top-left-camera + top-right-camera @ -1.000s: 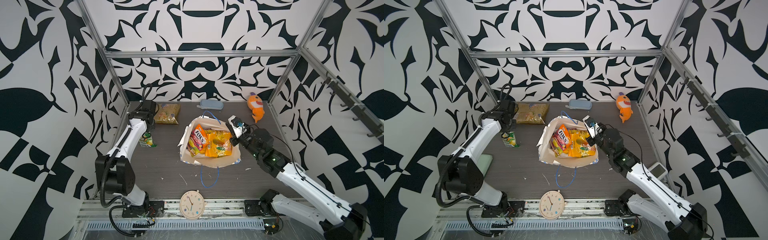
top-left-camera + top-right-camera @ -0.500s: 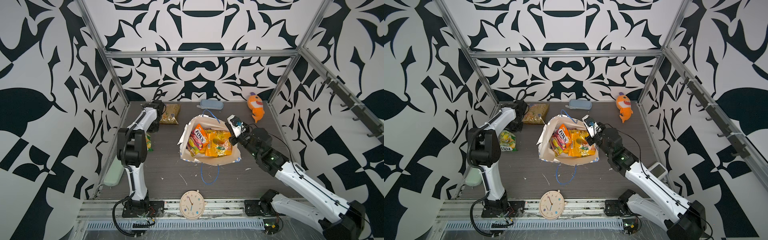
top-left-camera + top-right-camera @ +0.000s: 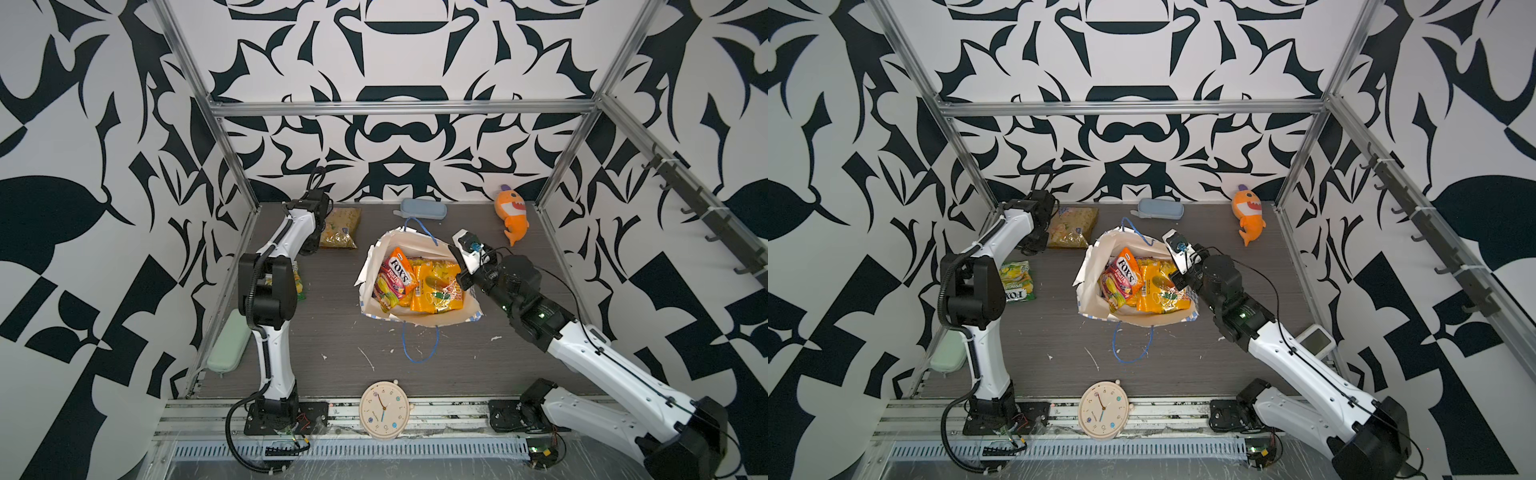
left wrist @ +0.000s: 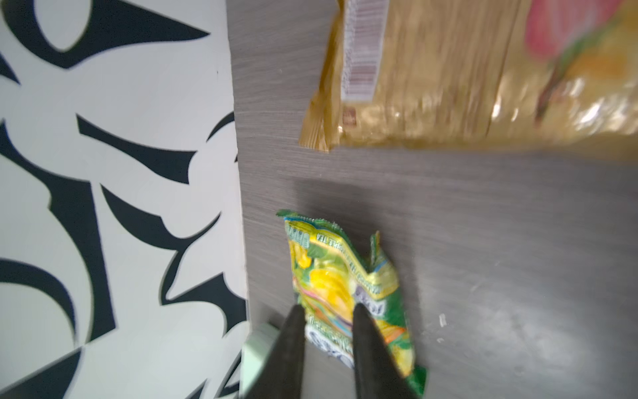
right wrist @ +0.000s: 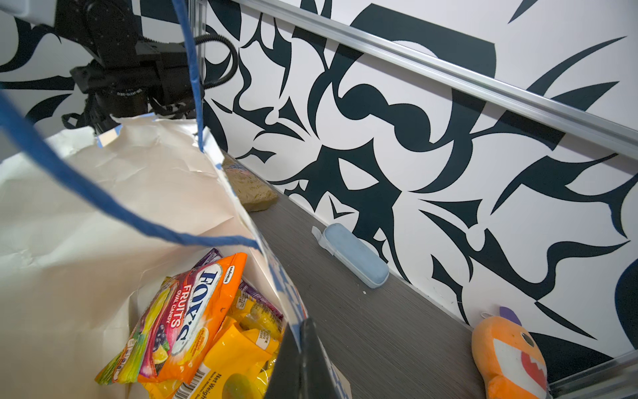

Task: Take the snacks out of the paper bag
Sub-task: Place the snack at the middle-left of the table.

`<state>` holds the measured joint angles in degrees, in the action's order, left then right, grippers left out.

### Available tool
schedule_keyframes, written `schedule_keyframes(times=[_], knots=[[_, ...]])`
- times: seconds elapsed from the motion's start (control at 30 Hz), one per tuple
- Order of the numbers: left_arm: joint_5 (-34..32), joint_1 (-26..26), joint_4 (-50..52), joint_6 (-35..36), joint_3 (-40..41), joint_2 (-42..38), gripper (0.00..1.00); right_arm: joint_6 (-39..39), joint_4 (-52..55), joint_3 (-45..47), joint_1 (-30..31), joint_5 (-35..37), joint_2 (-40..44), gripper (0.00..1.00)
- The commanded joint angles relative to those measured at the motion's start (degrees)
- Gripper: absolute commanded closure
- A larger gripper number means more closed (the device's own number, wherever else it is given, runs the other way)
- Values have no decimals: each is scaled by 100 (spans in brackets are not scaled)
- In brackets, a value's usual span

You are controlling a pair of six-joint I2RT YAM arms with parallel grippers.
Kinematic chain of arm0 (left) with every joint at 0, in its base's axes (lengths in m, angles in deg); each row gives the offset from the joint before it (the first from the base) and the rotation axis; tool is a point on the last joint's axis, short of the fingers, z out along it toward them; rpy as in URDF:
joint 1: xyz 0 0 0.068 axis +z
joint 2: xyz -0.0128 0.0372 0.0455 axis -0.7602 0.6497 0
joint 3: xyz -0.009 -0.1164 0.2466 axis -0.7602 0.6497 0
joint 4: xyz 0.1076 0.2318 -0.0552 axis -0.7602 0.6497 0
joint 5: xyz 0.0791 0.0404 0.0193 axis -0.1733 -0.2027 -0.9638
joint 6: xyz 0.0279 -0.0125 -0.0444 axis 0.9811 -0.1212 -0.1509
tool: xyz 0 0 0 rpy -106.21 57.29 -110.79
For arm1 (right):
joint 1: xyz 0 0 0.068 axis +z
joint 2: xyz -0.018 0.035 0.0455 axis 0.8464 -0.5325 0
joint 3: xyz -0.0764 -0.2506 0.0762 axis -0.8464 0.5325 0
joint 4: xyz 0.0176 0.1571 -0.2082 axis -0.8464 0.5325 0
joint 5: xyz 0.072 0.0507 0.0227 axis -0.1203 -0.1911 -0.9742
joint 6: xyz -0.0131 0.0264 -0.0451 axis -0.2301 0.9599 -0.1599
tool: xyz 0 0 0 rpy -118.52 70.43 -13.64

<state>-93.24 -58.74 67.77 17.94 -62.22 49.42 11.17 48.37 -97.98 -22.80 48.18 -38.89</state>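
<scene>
The paper bag [image 3: 432, 318] [image 3: 1142, 318] [image 5: 103, 207] stands open mid-table. Inside lie a red-orange FOX'S packet [image 3: 395, 276] [image 5: 193, 311], orange-yellow packets [image 3: 436, 295] [image 5: 238, 349] and a purple one [image 5: 255, 297]. My right gripper [image 3: 459, 277] [image 5: 307, 323] is shut on the bag's right rim. A gold packet [image 3: 340, 228] [image 4: 483, 69] lies at the back left. A green-yellow packet [image 3: 1016, 281] [image 4: 341, 276] lies flat by the left wall. My left gripper [image 3: 1032, 248] [image 4: 326, 307] hangs beside the gold packet, jaws parted and empty.
An orange plush shark [image 3: 513, 216] and a grey-blue pouch [image 3: 424, 208] sit along the back wall. A mint case [image 3: 228, 349] lies at the left edge, a round clock [image 3: 382, 411] at the front rail, and a white device [image 3: 1316, 340] at the right edge.
The left arm's elbow has swung in over the table's left side and its jaws have parted. The green-yellow packet went from standing to lying flat. The right arm kept still on the bag.
</scene>
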Motion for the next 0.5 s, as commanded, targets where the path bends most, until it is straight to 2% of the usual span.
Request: schedule_keyframes(times=[0.0,0.07,0.1,0.17,0.23,0.27,0.33,0.47], knots=[[73,-48,-23,49,-165,98,63,-46,-292,-124,33,51,107,100],[358,-37,-204,-42,-13,-220,60,-49,-249,-123,34,55,142,100],[565,16,-382,-161,168,-447,54,-56,-244,-124,33,64,152,100],[1326,231,-766,-589,730,-1108,21,-83,-205,-111,32,106,161,100],[1792,361,-1243,-897,1450,-1767,5,-114,-177,-92,34,172,176,100],[1782,385,-1464,-1032,1843,-2097,0,-119,-186,-80,32,176,178,100],[1740,444,-1606,-1307,2416,-2616,0,-131,-190,-64,32,176,179,100],[2339,1041,-1767,-1840,3378,-3377,0,-177,-237,-36,35,181,133,100]])
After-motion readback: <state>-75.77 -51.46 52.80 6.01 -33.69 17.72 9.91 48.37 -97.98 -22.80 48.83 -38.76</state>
